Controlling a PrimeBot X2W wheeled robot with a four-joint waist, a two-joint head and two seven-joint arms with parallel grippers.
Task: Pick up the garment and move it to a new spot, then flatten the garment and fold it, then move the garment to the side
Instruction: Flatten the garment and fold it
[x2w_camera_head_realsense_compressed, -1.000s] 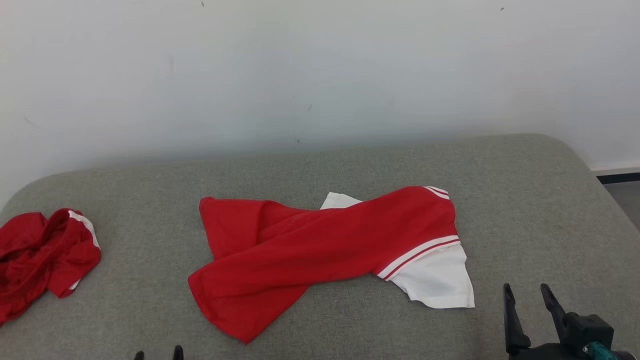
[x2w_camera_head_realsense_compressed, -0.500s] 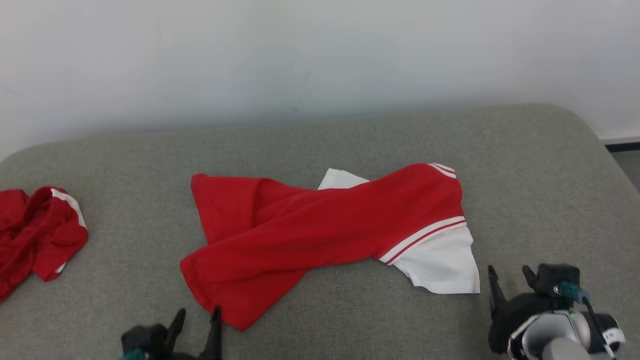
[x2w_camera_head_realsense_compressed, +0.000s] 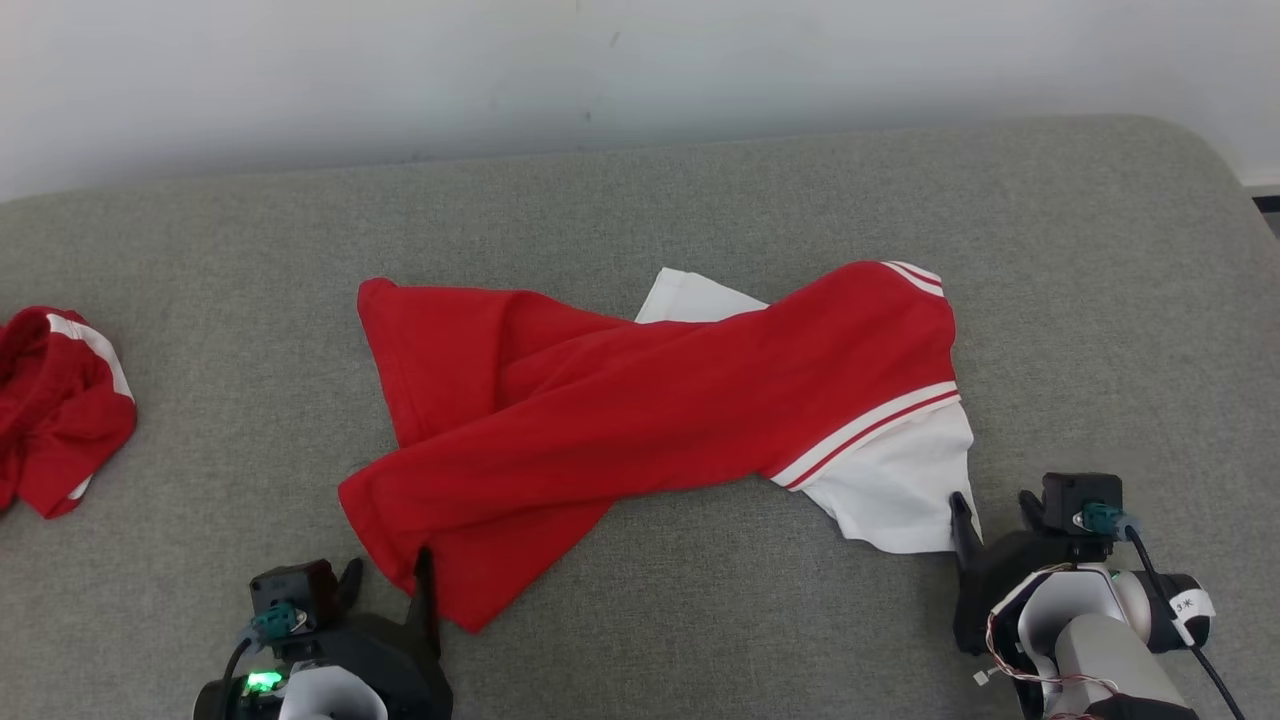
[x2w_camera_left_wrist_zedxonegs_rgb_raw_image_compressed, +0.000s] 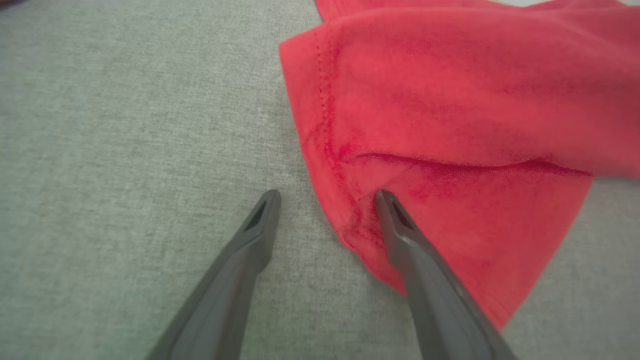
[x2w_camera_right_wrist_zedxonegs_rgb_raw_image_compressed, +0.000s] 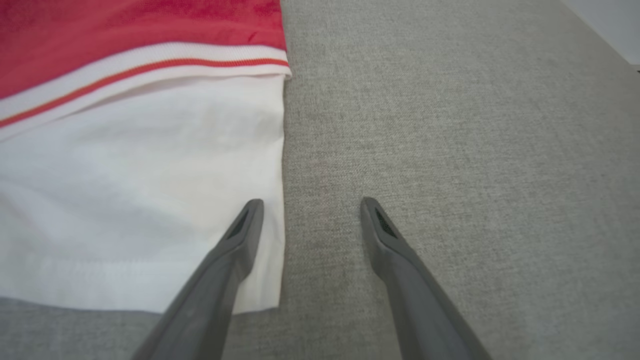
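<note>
Here, each line takes its place from the garment.

Garment: the red-and-white garment (x2w_camera_head_realsense_compressed: 640, 410) lies twisted and crumpled on the grey cushioned surface (x2w_camera_head_realsense_compressed: 700, 200), its red hem towards the robot's left and its white panel (x2w_camera_head_realsense_compressed: 900, 490) towards the right.

Left gripper: the left gripper (x2w_camera_head_realsense_compressed: 385, 580) sits at the near red corner, jaws spread wide and holding nothing. In the left wrist view one finger (x2w_camera_left_wrist_zedxonegs_rgb_raw_image_compressed: 395, 225) lies over the hem and the other rests on bare cushion just beside it, so the edge lies between them.

Right gripper: the right gripper (x2w_camera_head_realsense_compressed: 990, 510) sits at the near white corner, also wide and empty, one finger (x2w_camera_right_wrist_zedxonegs_rgb_raw_image_compressed: 245, 225) over the white cloth (x2w_camera_right_wrist_zedxonegs_rgb_raw_image_compressed: 150, 200) and the other on the cushion.

Why so placed: both straddle opposite near corners, probably so that closing would pinch the cloth at both ends for lifting and spreading.

Stage: my judgement is that the pick-up is not yet done.

Second garment: another red bundle (x2w_camera_head_realsense_compressed: 55, 400) lies well to the left of the garment, apart from it.

Containers: none to be seen.
</note>
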